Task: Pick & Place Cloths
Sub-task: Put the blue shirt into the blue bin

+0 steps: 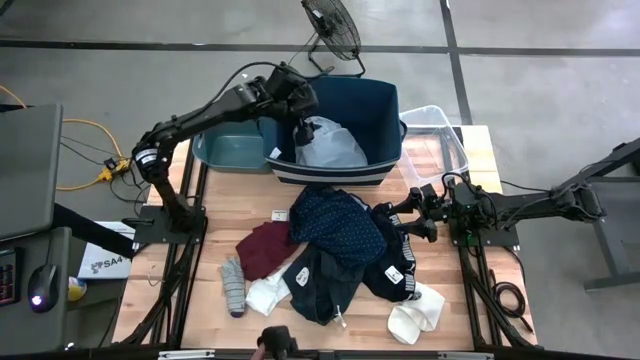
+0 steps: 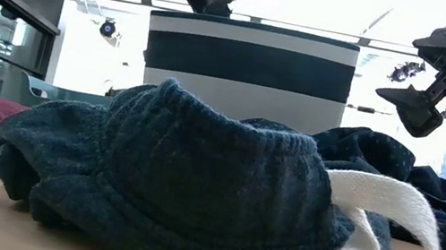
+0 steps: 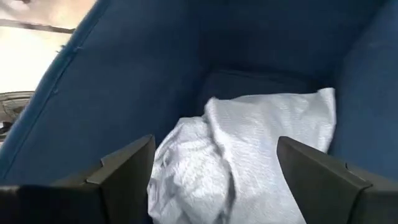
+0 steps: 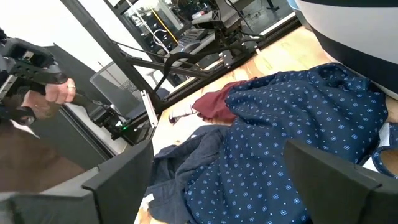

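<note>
My left gripper (image 1: 301, 127) hangs open inside the navy bin (image 1: 385, 105), just above the pale blue-white cloth (image 3: 249, 149) lying on the bin's floor; its fingers stand on either side of the cloth, apart from it. My right gripper (image 1: 407, 215) is open and hovers at the right side of the pile, beside the navy dotted cloth (image 4: 298, 143). On the table lie the maroon cloth (image 1: 265, 248), the black garment with white tags (image 1: 395, 272), white socks (image 1: 417, 315), a grey sock (image 1: 233, 285) and a dark grey-blue garment (image 2: 179, 172).
A teal bin (image 1: 228, 150) stands left of the navy bin and a clear bin (image 1: 440, 135) to its right, both along the table's far edge. A fan (image 1: 335, 35) stands on the floor behind. A person's hand (image 4: 53, 93) shows off the table's near edge.
</note>
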Action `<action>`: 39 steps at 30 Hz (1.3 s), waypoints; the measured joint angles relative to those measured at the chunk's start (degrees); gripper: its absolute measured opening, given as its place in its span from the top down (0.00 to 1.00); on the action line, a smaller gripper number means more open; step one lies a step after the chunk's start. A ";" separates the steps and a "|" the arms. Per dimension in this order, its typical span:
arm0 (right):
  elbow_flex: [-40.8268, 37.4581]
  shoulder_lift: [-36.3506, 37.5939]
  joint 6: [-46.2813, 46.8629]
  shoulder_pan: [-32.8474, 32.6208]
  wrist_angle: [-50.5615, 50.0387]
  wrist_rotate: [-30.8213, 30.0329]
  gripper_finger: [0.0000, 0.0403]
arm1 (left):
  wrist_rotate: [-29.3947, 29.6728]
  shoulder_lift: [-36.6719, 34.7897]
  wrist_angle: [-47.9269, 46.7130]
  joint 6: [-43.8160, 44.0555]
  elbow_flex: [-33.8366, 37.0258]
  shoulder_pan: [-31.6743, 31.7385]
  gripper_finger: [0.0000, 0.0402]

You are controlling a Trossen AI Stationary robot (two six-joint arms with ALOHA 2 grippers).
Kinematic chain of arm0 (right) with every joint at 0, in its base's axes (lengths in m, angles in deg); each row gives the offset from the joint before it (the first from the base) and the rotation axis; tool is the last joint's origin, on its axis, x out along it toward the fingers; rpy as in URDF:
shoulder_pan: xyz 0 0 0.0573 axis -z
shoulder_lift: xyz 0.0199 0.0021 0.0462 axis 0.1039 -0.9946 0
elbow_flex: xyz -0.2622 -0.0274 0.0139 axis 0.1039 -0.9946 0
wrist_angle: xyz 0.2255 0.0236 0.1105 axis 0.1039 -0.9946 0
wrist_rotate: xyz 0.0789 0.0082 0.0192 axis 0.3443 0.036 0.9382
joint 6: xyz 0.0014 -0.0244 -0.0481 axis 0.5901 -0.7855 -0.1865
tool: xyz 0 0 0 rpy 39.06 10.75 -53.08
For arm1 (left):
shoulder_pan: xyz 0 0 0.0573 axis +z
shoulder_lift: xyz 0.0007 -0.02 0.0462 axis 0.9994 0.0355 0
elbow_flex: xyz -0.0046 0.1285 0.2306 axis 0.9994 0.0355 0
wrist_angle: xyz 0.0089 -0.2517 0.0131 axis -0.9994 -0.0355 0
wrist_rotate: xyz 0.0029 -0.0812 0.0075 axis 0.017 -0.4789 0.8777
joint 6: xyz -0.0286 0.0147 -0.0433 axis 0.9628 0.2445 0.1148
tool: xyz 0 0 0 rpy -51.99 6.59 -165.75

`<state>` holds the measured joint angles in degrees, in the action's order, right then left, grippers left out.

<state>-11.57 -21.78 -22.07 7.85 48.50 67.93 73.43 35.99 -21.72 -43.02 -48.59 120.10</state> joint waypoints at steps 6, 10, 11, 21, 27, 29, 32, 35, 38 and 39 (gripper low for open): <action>0.00 0.00 -0.01 0.00 0.01 -0.03 0.12 | -4.41 -5.26 -9.49 0.20 0.00 -2.95 0.23; 0.00 0.00 -0.02 0.00 0.00 -0.06 0.12 | -6.87 -7.68 -16.03 1.16 -0.03 -7.90 0.25; -0.02 0.00 0.00 -0.02 0.02 -0.04 0.12 | -7.04 -7.78 -17.46 1.38 -0.02 -9.51 0.26; 0.00 -0.01 0.00 -0.02 -0.01 -0.03 0.12 | -5.75 -5.46 -19.08 2.88 0.11 -23.61 0.26; 0.00 -0.04 0.00 0.01 -0.22 -0.04 0.12 | -2.02 -2.49 -13.34 3.32 -0.11 -29.41 0.26; 0.00 -0.08 -0.02 -0.02 -0.20 -0.04 0.12 | -0.67 -1.36 -14.15 4.17 0.23 -30.55 0.26; 0.00 -0.11 -0.01 -0.02 -0.15 -0.05 0.12 | 0.14 1.08 -12.19 4.48 -0.07 -32.33 0.26; 0.00 -0.11 -0.02 0.00 -0.14 -0.06 0.12 | 0.31 4.09 -12.02 4.89 0.07 -33.69 0.26; 0.00 -0.39 0.00 0.00 -0.17 -0.06 0.12 | 0.32 7.02 -11.99 4.56 0.07 -34.18 0.26; -0.02 -0.34 -0.01 -0.02 -0.41 -0.06 0.12 | 0.38 7.70 -11.35 4.53 0.04 -34.32 0.26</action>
<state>-11.59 -22.12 -22.08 7.84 48.09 67.87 73.81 43.69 -33.07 -38.49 -48.55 85.77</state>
